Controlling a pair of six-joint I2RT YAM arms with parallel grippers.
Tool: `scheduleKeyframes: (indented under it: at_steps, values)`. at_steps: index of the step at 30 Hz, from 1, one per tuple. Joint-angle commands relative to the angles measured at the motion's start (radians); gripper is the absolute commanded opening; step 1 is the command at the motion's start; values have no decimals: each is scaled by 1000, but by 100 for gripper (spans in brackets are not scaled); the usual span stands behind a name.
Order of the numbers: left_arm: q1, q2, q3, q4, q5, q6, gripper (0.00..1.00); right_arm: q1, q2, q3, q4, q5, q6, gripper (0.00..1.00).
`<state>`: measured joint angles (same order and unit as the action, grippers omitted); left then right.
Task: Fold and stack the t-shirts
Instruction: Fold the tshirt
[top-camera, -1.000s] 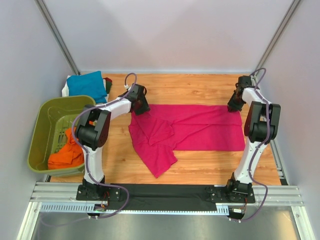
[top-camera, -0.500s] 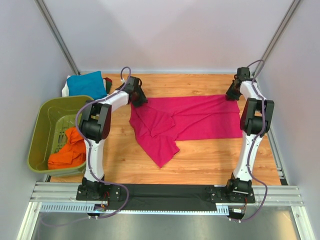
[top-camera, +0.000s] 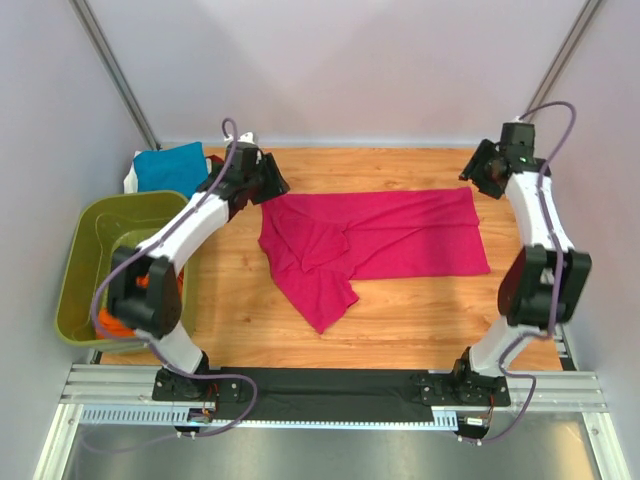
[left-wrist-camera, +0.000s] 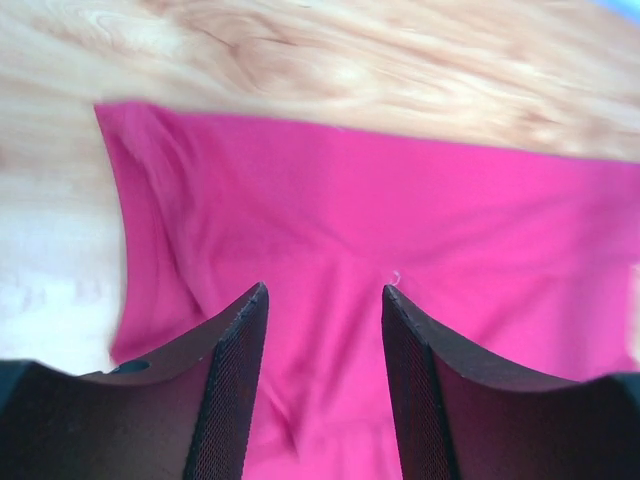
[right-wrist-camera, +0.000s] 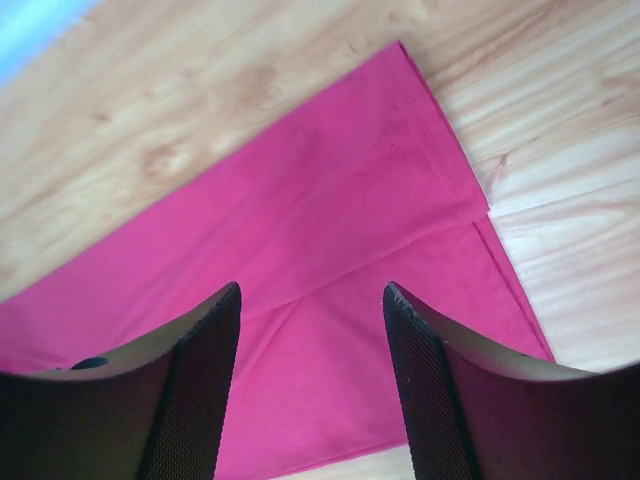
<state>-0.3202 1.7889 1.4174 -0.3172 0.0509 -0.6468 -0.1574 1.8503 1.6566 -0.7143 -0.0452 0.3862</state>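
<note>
The magenta-pink t-shirt (top-camera: 400, 235) is lying across the middle of the wooden table (top-camera: 420, 320), doubled lengthwise, with a loose flap trailing toward the near edge. The left gripper (left-wrist-camera: 325, 292) and right gripper (right-wrist-camera: 312, 288) are hovering over its two far corners, fingers spread wide and holding nothing, probably leaving the cloth resting flat for another fold.

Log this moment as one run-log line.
magenta t-shirt: on table, unheld | left gripper: open above its far-left end | right gripper: open above its far-right corner

Magenta t-shirt (top-camera: 400, 232), olive-green basket (top-camera: 85, 260)
</note>
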Motion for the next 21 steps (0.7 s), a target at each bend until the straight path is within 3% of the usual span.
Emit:
scheduleKeyframes:
  at_steps: [1, 6, 10, 21]
  values:
    - [-39, -216, -179, 9, -48, -58, 57, 4, -212, -207, 25, 34, 45, 61]
    - [-52, -417, -492, 29, -100, -184, 57, 2, -377, -463, 13, 126, 94, 60]
    - [-53, -490, -607, 36, -94, -215, 57, 2, -451, -606, 18, 189, 121, 61]
    - [-57, -364, -696, 147, -37, -243, 52, -18, -378, -755, 95, 272, 158, 57]
